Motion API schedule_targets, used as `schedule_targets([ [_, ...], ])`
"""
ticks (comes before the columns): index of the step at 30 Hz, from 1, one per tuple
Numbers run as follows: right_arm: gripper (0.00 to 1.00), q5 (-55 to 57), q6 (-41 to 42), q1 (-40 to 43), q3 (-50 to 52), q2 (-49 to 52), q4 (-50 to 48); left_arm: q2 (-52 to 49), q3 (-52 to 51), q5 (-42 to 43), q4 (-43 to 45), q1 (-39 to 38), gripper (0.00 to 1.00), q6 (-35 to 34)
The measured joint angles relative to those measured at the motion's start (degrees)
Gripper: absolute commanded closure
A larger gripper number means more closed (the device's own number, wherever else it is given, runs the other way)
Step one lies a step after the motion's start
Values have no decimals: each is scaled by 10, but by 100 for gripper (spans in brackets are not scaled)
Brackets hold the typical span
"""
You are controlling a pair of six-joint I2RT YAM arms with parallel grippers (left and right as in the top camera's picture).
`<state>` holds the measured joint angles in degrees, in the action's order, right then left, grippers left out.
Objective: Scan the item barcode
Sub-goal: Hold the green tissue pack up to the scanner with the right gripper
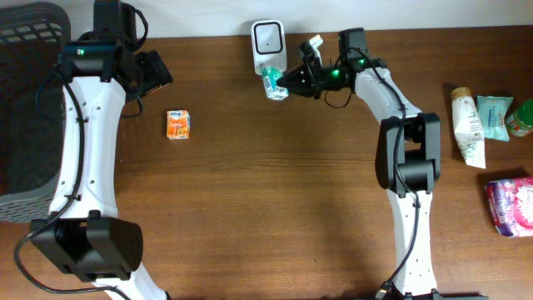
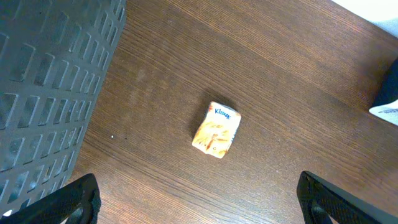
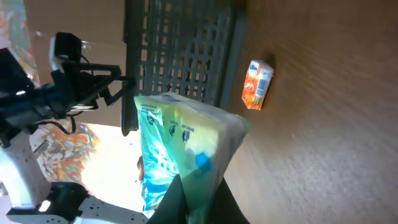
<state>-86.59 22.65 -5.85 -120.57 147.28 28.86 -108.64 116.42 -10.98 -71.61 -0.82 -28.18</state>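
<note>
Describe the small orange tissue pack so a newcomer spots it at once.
Find the dark grey plastic mesh basket at the left edge of the brown wooden table. Right of it, alone on bare wood, lies the small orange tissue pack. It is the only orange item; the white tube and pink pack sit at the right edge.

a soft green and blue packet [image 1: 274,82] is pinched in the right pincer [image 1: 285,83], just in front of the upright white scanner [image 1: 268,42].
</note>
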Motion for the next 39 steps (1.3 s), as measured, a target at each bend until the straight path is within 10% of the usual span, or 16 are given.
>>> schedule_targets([
  [14, 96, -10, -6, 8, 0, -2, -165, 0, 0, 0, 0, 0, 1, 0],
  [23, 96, 128, 48, -6, -3, -6, -36, 0, 0, 0, 0, 0, 1, 0],
  [30, 96, 594, -116, -24, 1, -140, 287, 0, 0, 0, 0, 0, 1, 0],
  [39, 96, 1044, -337, -141, 1, -185, 49, 0, 0, 0, 1, 0, 1, 0],
])
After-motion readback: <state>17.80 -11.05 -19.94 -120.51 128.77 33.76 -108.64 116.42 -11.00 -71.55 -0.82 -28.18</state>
